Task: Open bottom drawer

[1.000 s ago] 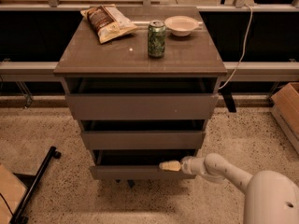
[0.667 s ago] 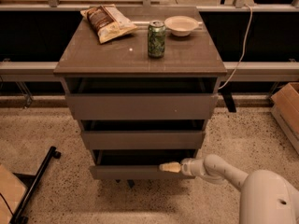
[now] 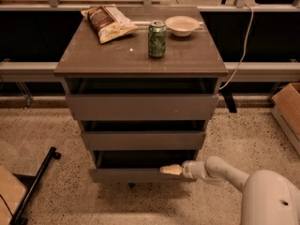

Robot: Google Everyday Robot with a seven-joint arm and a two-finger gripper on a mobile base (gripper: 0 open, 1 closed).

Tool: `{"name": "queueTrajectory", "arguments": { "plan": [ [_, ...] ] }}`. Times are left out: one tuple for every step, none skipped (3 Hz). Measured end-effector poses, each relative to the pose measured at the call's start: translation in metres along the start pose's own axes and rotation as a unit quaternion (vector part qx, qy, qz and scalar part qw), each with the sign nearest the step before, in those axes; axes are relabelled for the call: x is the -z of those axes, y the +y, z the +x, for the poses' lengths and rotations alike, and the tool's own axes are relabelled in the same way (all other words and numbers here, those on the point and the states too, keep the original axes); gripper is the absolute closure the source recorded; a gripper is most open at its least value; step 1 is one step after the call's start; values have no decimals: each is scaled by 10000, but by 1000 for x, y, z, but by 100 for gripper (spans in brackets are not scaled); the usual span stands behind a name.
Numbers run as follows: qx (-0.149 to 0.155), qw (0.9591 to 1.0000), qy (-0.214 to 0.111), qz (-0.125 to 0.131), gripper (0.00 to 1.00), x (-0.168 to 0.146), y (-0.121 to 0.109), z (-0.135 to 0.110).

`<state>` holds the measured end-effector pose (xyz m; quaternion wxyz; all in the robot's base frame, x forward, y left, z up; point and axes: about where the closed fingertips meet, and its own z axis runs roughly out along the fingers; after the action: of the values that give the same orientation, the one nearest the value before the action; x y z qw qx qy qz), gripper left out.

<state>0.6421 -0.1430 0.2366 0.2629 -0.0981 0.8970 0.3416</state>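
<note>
The bottom drawer [image 3: 136, 175] is the lowest, smallest grey-brown flat front of three in the cabinet. A dark gap shows above its front panel. My gripper [image 3: 168, 170], with pale fingertips, comes in from the lower right on a white arm [image 3: 220, 172]. Its tips sit at the top edge of the bottom drawer's front, right of centre. The mid-sized drawer front [image 3: 143, 140] and the tall top drawer front [image 3: 140, 107] are above it.
On the cabinet top [image 3: 93, 55] are a chip bag [image 3: 108, 21], a green can [image 3: 157, 39] and a white bowl [image 3: 182, 25]. A cardboard box [image 3: 288, 111] stands at the right, a black stand leg [image 3: 35, 182] lies at the lower left, and a white cable [image 3: 241, 46] hangs at the right.
The gripper stays at the bottom drawer's top edge, shifted very slightly down. The drawer front has moved slightly outward.
</note>
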Motion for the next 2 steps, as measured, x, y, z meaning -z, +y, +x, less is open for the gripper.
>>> {"name": "queueTrajectory", "arguments": {
  "plan": [
    [0, 10000, 0, 0, 20, 1, 1, -1],
    [0, 10000, 0, 0, 51, 1, 1, -1]
  ]
}}
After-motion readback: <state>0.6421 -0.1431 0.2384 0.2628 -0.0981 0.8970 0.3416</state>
